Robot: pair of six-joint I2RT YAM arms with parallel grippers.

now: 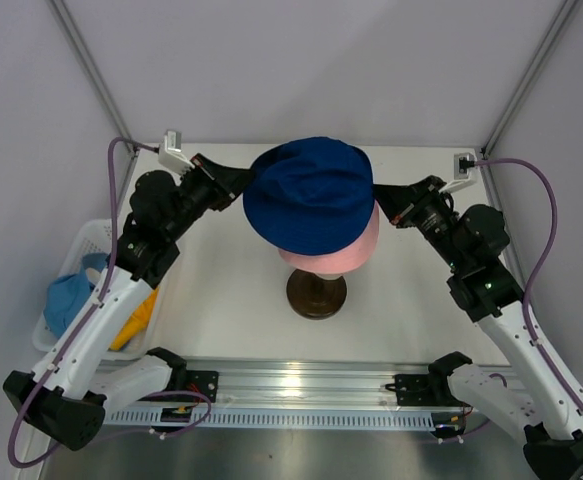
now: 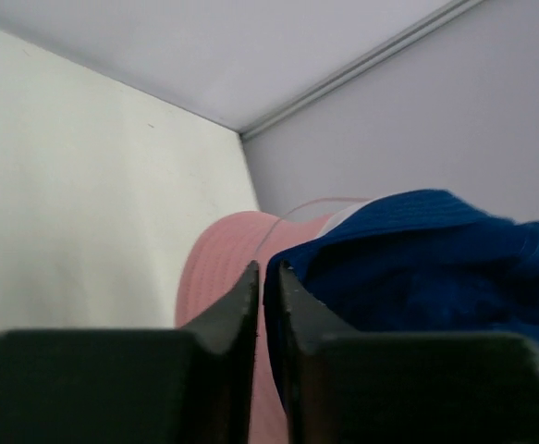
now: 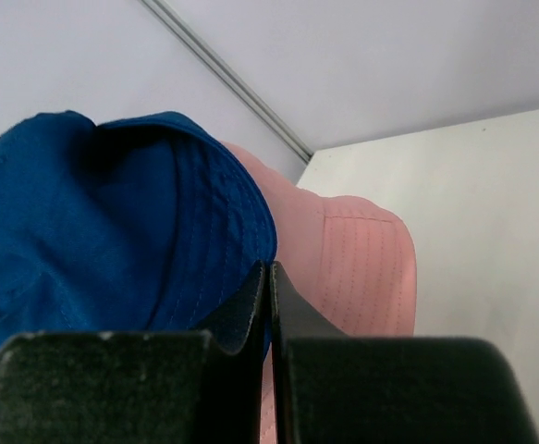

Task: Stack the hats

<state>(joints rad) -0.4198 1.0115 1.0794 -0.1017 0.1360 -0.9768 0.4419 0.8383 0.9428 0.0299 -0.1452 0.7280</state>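
A navy blue hat [image 1: 311, 195] is spread over the pink hat [image 1: 359, 250], which sits on the cream mannequin head with its dark round base [image 1: 316, 293]. My left gripper [image 1: 251, 182] is shut on the navy hat's left brim; in the left wrist view the blue fabric [image 2: 435, 268] runs into the narrow gap of that gripper [image 2: 267, 268], with the pink hat [image 2: 218, 273] behind. My right gripper [image 1: 383, 207] is shut on the right brim; in the right wrist view that gripper [image 3: 269, 266] pinches the blue brim [image 3: 93, 231] above the pink hat [image 3: 361, 268].
A white basket [image 1: 86, 232] stands at the table's left edge beside the left arm. It holds a light blue hat [image 1: 71, 295] and a yellow-orange hat [image 1: 136, 315]. White walls close in the back and both sides.
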